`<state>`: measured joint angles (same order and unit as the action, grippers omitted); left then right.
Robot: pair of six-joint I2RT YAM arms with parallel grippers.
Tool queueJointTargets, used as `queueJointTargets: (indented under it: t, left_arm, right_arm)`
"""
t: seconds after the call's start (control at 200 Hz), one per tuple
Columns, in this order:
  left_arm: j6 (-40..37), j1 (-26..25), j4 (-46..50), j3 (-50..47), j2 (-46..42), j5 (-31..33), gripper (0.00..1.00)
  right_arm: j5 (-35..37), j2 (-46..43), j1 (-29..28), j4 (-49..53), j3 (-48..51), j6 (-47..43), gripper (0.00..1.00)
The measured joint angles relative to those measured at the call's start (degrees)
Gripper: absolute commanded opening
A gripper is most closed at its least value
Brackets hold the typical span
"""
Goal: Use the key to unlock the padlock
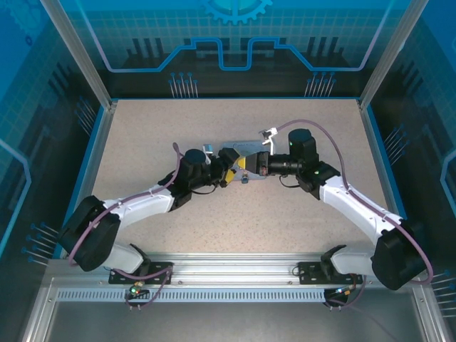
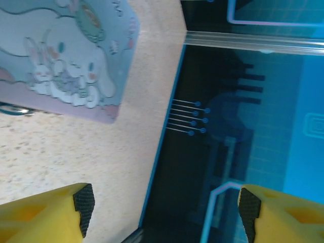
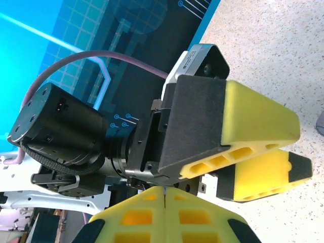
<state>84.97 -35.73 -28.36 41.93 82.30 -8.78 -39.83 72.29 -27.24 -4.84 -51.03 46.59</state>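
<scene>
Yellow L pincer (image 2: 166, 210) gapes in wrist cam, bunny tin (image 2: 66, 55) beyond.

The left hand (image 1: 229, 171) and right hand (image 1: 249, 164) are hiding much of the pale blue-grey rectangular tin box (image 1: 249, 147); the left wrist view's edges are cropping it.

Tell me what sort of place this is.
Probably a lab robot cell: a speckled tabletop walled by blue gear-printed panels, with the left arm and right arm bolted to an aluminium rail.
</scene>
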Motion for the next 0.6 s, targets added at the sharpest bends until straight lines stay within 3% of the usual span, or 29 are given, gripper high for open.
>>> queueJointTargets:
  t: [0.25, 0.6]
  left_arm:
    - [10.7, -2.3, -8.5, 0.0, 1.5, 1.8, 0.67]
    - [15.7, -4.5, -12.8, -0.2, 2.8, 3.0, 0.62]
  right_arm:
    - [-0.1, -0.1, 0.3, -1.5, 2.6, 1.4, 0.00]
    - [0.3, 0.2, 2.0, -4.1, 3.7, 2.1, 0.00]
